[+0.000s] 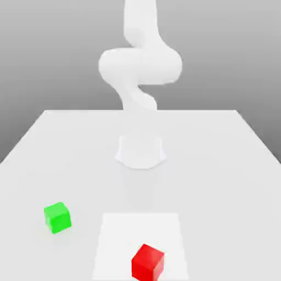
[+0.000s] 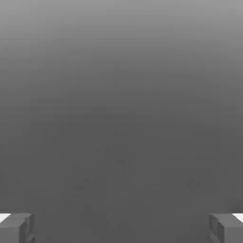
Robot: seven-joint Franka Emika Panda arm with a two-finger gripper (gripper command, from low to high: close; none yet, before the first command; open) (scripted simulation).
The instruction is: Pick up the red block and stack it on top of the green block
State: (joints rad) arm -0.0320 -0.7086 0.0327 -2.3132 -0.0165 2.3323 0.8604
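So the red block (image 1: 148, 262) is just sitting on the table (image 1: 219, 164), right at the near edge of the exterior view, slightly to that view's right of centre. It rests on a paler square patch (image 1: 140, 230) of the tabletop, turned a bit so one corner faces the camera. Nothing is touching it.

The green block (image 1: 57, 217) is on the table too, off toward the exterior view's left and a little further back, well apart from the red one.

The white arm (image 1: 140, 66) rises from its round base (image 1: 140, 151) further back on the table, behind both blocks.

In the hand view, the tool (image 2: 121, 228) has its two grey fingertips (image 2: 16, 228) spread wide apart with nothing between them, so it's fully released and empty. Neither block is near the tool from what that camera gives, just plain grey in front of it.
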